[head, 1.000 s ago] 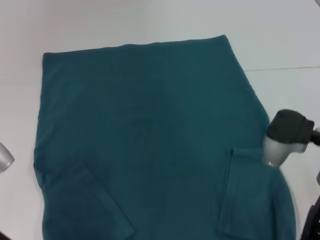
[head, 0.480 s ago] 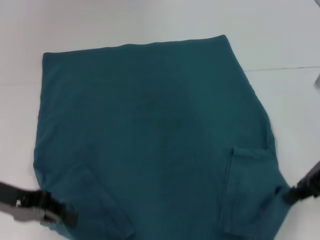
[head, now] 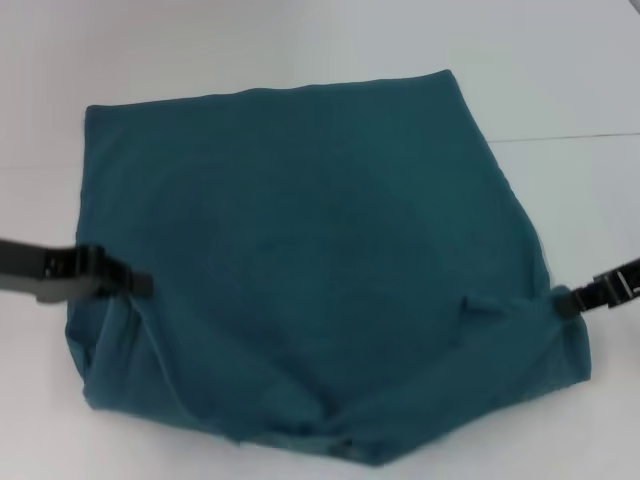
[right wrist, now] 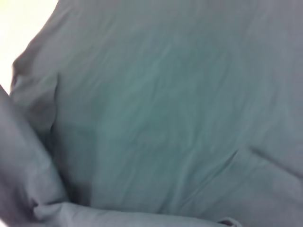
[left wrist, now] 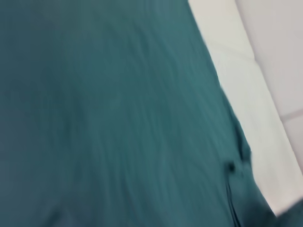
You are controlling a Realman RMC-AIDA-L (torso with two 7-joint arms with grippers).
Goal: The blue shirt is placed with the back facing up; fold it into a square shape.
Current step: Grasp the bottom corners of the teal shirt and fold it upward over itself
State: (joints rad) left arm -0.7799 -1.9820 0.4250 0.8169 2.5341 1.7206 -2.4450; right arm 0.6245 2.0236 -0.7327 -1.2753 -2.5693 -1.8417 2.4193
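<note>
Head view: both end effectors, left (head: 140,283) and right (head: 562,303), pinch the blue shirt (head: 310,230)'s near edge, lifted mid-fold; next, carry it toward the far hem.

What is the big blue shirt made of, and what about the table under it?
The blue shirt looks like soft, matte knit cloth, maybe cotton: it creases and bunches where it is lifted. The table looks smooth, hard and white, with a faint sheen; what it is made of is unclear.
</note>
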